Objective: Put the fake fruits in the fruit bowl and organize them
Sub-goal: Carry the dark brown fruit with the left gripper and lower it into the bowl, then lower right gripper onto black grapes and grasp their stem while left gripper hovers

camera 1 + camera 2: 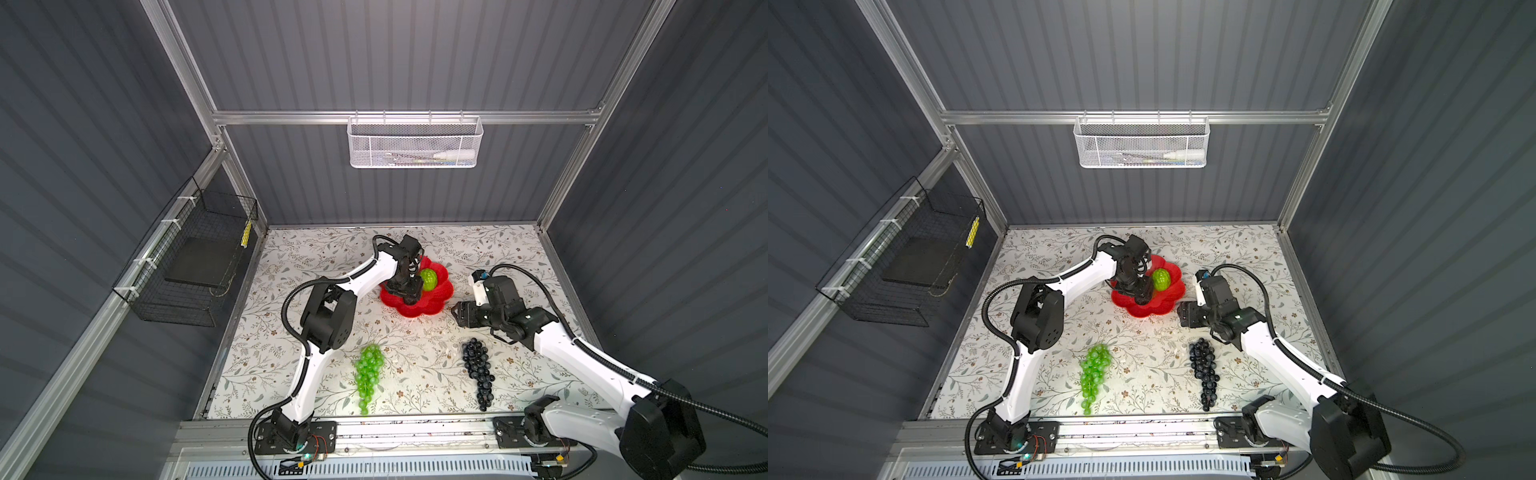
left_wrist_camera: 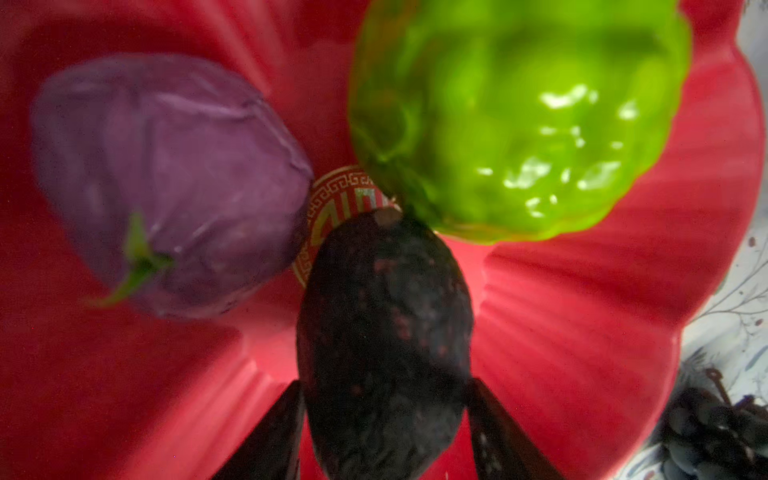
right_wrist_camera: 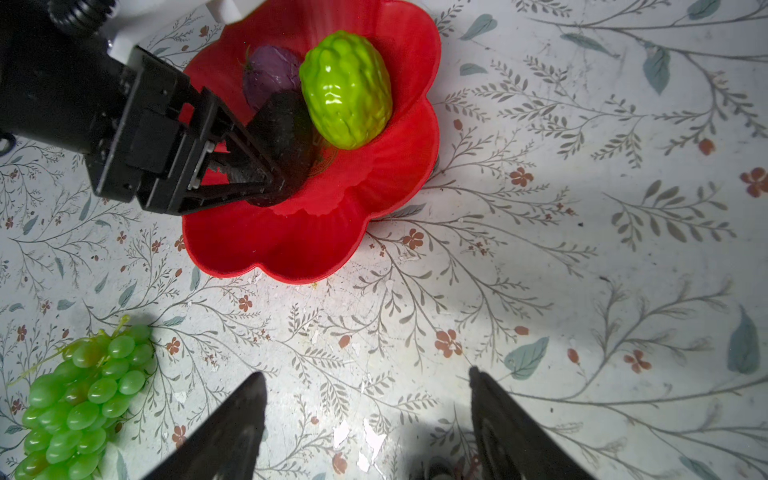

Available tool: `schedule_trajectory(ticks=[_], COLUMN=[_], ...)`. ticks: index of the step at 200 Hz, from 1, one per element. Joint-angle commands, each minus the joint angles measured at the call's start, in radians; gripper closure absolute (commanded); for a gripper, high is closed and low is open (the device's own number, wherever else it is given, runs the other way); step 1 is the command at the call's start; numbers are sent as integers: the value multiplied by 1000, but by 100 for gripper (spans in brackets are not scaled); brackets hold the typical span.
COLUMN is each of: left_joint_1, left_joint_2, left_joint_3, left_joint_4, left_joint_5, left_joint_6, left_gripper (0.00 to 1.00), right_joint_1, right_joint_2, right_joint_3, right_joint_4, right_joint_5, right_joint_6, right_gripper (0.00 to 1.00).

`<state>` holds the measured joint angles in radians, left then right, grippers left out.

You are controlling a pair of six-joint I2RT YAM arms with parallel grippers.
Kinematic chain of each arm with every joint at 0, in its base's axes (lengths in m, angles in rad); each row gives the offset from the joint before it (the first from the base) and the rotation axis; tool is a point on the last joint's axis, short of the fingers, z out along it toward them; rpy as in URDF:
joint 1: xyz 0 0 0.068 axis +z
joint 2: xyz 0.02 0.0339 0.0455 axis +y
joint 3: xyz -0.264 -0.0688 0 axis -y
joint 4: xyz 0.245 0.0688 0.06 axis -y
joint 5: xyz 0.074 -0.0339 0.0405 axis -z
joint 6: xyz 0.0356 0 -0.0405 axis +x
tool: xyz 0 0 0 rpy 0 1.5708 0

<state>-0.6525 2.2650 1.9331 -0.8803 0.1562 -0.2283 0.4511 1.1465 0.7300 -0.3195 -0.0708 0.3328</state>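
The red flower-shaped fruit bowl (image 1: 436, 306) (image 3: 291, 249) holds three fake fruits: a bumpy lime-green fruit (image 1: 429, 279) (image 2: 519, 116), a small purple ball (image 2: 166, 183) (image 3: 268, 75) and a rough black oval (image 2: 382, 332) (image 3: 286, 133). My left gripper (image 2: 385, 380) (image 1: 409, 297) reaches into the bowl with a finger close against each side of the oval, whose tip lies on the gold emblem; whether they press on it is unclear. My right gripper (image 3: 368, 374) (image 1: 455, 313) hangs open and empty over the cloth beside the bowl. A green grape bunch (image 1: 368, 374) and a dark grape bunch (image 1: 478, 372) lie near the front.
A white mesh basket (image 1: 413, 143) hangs on the back wall. A black wire basket (image 1: 187, 266) is fixed to the left wall. The flowered cloth (image 1: 415, 353) covers the table between the grape bunches. The arms' metal rail (image 1: 415, 432) runs along the front edge.
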Motion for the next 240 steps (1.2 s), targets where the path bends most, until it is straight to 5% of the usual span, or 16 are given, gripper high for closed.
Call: schedule_trajectory(ticks=[1,87,132,194,240], left_joint_1=[7,7,7,7,7], left_joint_2=[-2,-197,-387,-547,-554], left_joint_3=[24,-79,-279,-472,-496], left_joint_4=[4,18,111,208,218], left_joint_5=[27,18,-49,-111,-112], left_joint_6=[-7,-37,-73,-145,-153], left_gripper=[32,11,11,12,12], right_joint_1=[-8,-110,-240,-247,-247], right_joint_2=[-21,-129,-184,-171,-94], right_joint_3=[-19,-85,-168,-252,-238], right_joint_4=[-27,-131,-157,-122,-75], right_joint_5=[15,-50,-158,-207,-214], right_joint_6=[8,94,173,247,231], right_gripper=[23,27,33,41,59])
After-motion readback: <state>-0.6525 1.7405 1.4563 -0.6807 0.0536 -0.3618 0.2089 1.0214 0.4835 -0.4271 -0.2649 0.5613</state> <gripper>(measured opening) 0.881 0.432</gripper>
